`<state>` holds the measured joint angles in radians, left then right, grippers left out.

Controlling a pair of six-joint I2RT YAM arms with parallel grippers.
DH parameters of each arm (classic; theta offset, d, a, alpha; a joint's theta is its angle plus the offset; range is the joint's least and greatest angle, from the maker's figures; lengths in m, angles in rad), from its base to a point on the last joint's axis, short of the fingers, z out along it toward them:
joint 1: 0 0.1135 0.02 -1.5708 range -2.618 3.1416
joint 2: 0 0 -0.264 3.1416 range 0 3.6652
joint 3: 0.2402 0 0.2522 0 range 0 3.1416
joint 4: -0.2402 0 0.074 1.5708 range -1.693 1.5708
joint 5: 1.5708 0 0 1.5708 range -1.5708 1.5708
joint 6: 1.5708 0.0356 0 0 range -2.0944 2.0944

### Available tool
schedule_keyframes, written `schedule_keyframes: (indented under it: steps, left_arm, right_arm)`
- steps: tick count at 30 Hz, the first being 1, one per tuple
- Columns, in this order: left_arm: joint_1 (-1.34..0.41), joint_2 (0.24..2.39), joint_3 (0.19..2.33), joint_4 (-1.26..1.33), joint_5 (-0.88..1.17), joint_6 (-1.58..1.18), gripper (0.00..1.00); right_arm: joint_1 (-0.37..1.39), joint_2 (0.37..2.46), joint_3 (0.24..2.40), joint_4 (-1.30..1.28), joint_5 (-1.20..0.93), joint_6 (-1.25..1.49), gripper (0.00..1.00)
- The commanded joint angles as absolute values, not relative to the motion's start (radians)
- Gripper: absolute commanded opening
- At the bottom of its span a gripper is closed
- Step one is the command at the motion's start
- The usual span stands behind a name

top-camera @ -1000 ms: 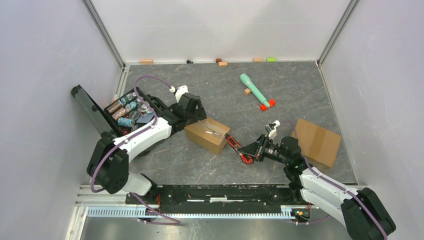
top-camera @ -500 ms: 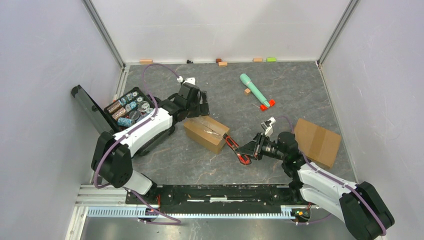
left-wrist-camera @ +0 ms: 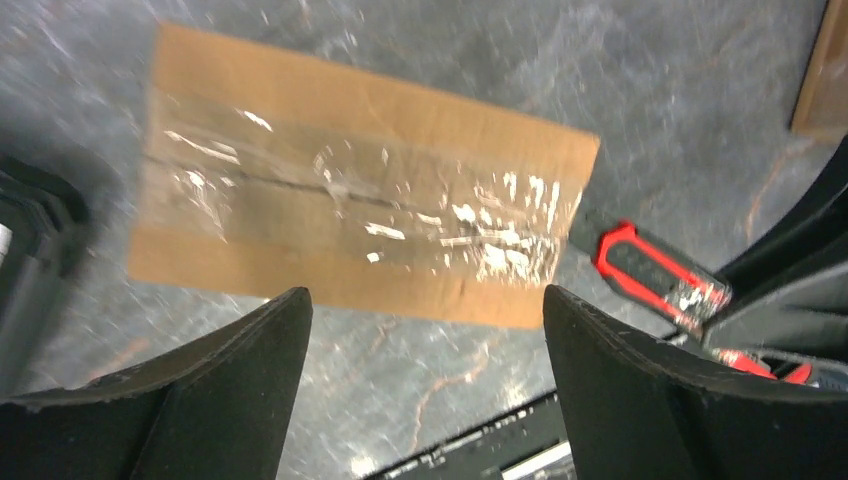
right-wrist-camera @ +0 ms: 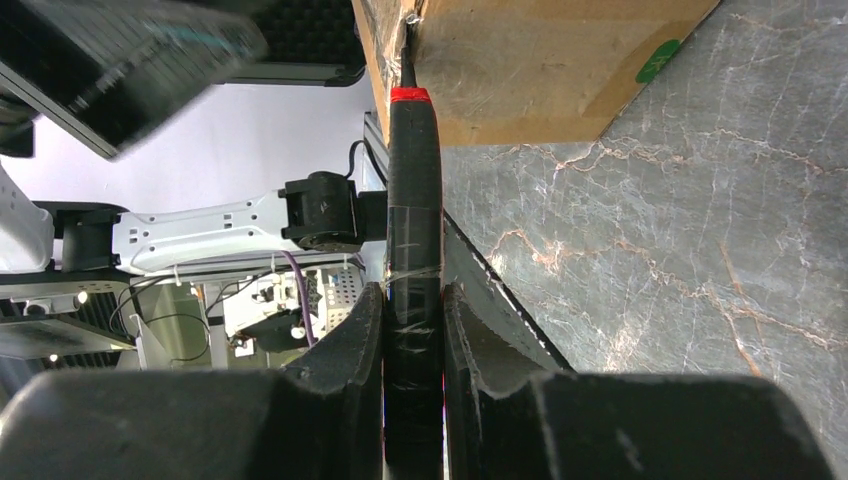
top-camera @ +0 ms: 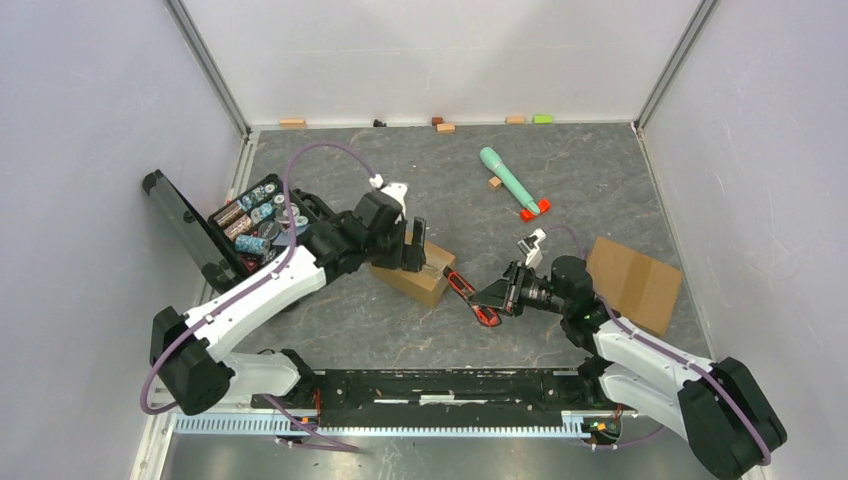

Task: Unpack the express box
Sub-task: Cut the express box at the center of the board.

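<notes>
Near the middle of the grey bench (top-camera: 380, 325), the express box (top-camera: 422, 282) is lying flat with its taped seam facing up; the glossy tape is showing wrinkles and glare in the left wrist view (left-wrist-camera: 350, 235). The left claw (top-camera: 412, 245) is hanging over the box's far end with its fingers (left-wrist-camera: 250, 370) spread wide, gripping nothing. From its own camera the box is sitting beyond the two fingertips, framed between them. Whether the claw is touching the cardboard cannot be told.

The right claw (top-camera: 497, 297) is reaching in low from the right and clenching a red-and-black box cutter (top-camera: 468, 292) by its handle. In the right wrist view both fingers (right-wrist-camera: 350, 330) are pressing flat against the handle (right-wrist-camera: 413, 230), and the cutter's red nose is meeting the box (right-wrist-camera: 540, 60) at its taped end edge. The blade itself is too small to make out.

A second carton (top-camera: 632, 282) is sitting well apart at the right, just behind the right arm. An open black case (top-camera: 255, 222) holding batteries is standing at the left wall, and a green tool (top-camera: 510, 180) with a red end is lying farther back on the bench.
</notes>
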<state>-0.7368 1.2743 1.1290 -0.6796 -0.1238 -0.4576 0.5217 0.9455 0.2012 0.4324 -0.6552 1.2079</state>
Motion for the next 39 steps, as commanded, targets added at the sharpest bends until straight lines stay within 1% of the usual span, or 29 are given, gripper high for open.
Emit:
schedule_keyframes:
  steps: [1,5,11,16,21,27,34,39]
  left_arm:
    - [-0.782,1.217,1.027,-0.656,-0.107,-0.646,0.91]
    - [-0.786,1.160,0.911,-0.505,-0.115,-0.817,0.92]
    - [-0.785,1.116,0.806,-0.357,-0.253,-1.025,0.93]
    - [-0.785,1.155,0.803,-0.350,-0.340,-1.131,0.93]
    - [-0.785,1.201,0.812,-0.344,-0.350,-1.161,0.90]
    - [-0.788,1.247,0.838,-0.363,-0.358,-1.168,0.85]
    - [-0.827,1.268,0.866,-0.359,-0.363,-1.196,0.81]
    - [-0.861,1.269,0.852,-0.331,-0.376,-1.247,0.79]
  right_arm:
    - [0.521,0.964,0.252,0.383,-0.700,1.155,0.00]
    - [0.520,0.956,0.269,0.346,-0.716,1.149,0.00]
    - [0.514,0.949,0.274,0.340,-0.755,1.168,0.00]
    - [0.485,0.955,0.269,0.347,-0.825,1.180,0.00]
    - [0.439,0.960,0.269,0.370,-0.894,1.204,0.00]
    - [0.422,0.987,0.270,0.489,-0.964,1.290,0.00]
    - [0.432,1.011,0.315,0.397,-0.966,1.203,0.00]
    - [0.465,1.045,0.344,0.383,-0.947,1.175,0.00]
